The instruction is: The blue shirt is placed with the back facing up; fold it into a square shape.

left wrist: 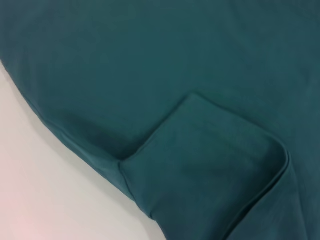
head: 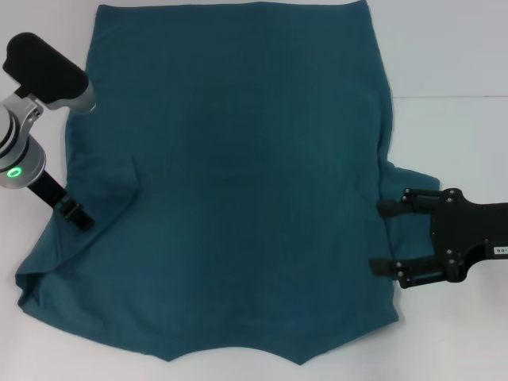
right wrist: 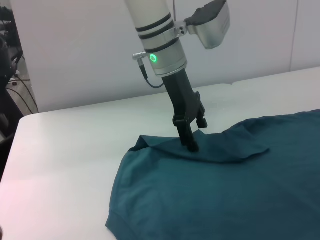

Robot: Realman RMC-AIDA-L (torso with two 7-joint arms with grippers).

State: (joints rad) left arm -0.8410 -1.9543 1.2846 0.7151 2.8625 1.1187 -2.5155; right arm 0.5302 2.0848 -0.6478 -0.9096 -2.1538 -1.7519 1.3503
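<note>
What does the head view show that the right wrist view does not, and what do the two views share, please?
Only the head view shows the right gripper, fingers spread open at the shirt's right edge, and the whole outline of the blue shirt. Only the right wrist view shows the left gripper from the side, its tips pressed down into a raised fold of fabric, plus the wall behind. Both show the left gripper at the shirt's left sleeve on the white table.

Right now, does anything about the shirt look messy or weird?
Yes. The blue shirt isn't flat at its left sleeve: the fabric there is bunched and folded over where the left claw presses. The right sleeve is folded too, but the rest lies smooth.
</note>
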